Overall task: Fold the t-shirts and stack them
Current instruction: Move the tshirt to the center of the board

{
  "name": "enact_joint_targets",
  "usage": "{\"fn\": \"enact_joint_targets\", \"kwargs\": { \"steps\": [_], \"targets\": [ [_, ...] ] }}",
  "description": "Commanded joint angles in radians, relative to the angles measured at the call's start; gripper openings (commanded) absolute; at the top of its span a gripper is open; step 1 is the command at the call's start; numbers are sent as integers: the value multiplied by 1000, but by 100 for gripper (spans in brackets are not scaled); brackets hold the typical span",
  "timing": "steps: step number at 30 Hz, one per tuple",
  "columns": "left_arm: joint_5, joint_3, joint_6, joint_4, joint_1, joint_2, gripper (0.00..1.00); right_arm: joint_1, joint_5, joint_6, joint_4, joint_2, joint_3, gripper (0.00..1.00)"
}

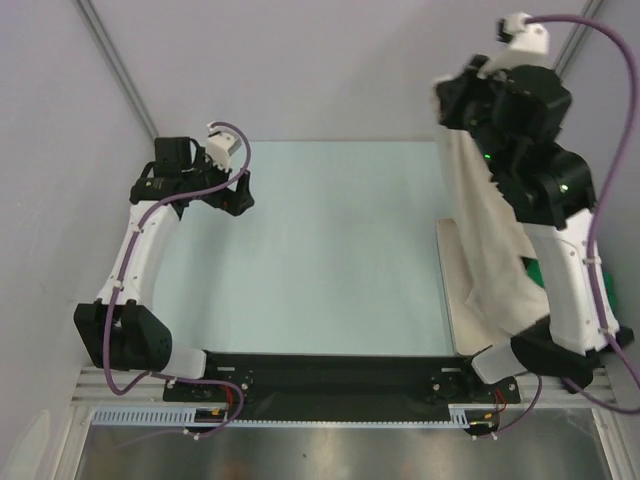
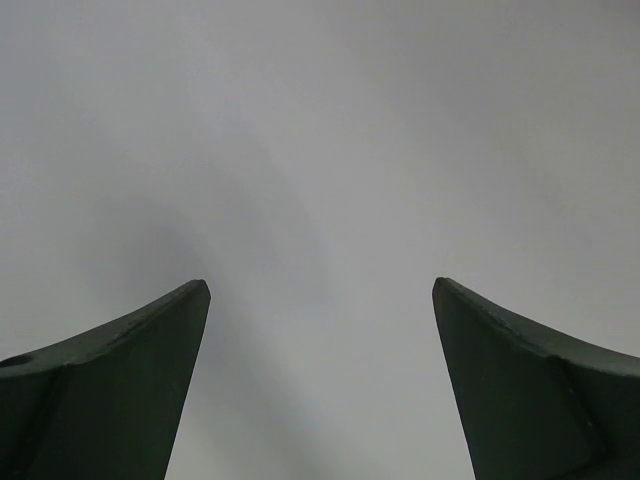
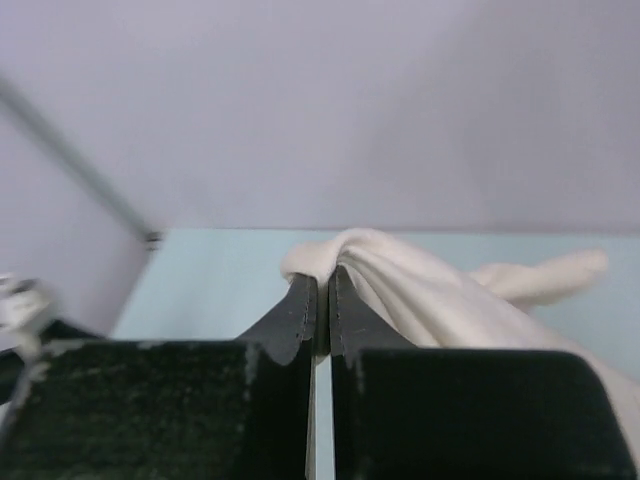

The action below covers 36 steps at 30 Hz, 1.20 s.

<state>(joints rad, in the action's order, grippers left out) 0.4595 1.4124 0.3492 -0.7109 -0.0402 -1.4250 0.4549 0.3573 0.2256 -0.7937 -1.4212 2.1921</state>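
The cream t-shirt [image 1: 490, 250] hangs in a long drape over the right edge of the tabletop [image 1: 330, 240], its lower end bunched near the right arm's base. It is best carried over the bare middle and lowered hem first so that it spreads flat. The left gripper [image 1: 240, 195] hovers well above the table at the left, jaws wide and empty, and could take a free corner. Farthest back, the right gripper [image 1: 447, 88] is raised high, jaws pinching a fold of the shirt.
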Motion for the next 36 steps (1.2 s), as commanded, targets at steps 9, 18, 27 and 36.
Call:
{"fn": "enact_joint_targets", "kwargs": {
  "steps": [9,18,27,36],
  "targets": [
    [-34,8,-42,42,154,98,100,416,-222,-157,425,-139,152,0],
    [99,111,-17,-139,161,118,100,162,-84,38,594,109,-689,0],
    [297,22,196,-256,161,115,100,-116,-257,22,817,-55,-1000,0],
    [-54,-226,128,25,108,41,97,-269,-185,47,446,-444,-487,49]
  ]
}}
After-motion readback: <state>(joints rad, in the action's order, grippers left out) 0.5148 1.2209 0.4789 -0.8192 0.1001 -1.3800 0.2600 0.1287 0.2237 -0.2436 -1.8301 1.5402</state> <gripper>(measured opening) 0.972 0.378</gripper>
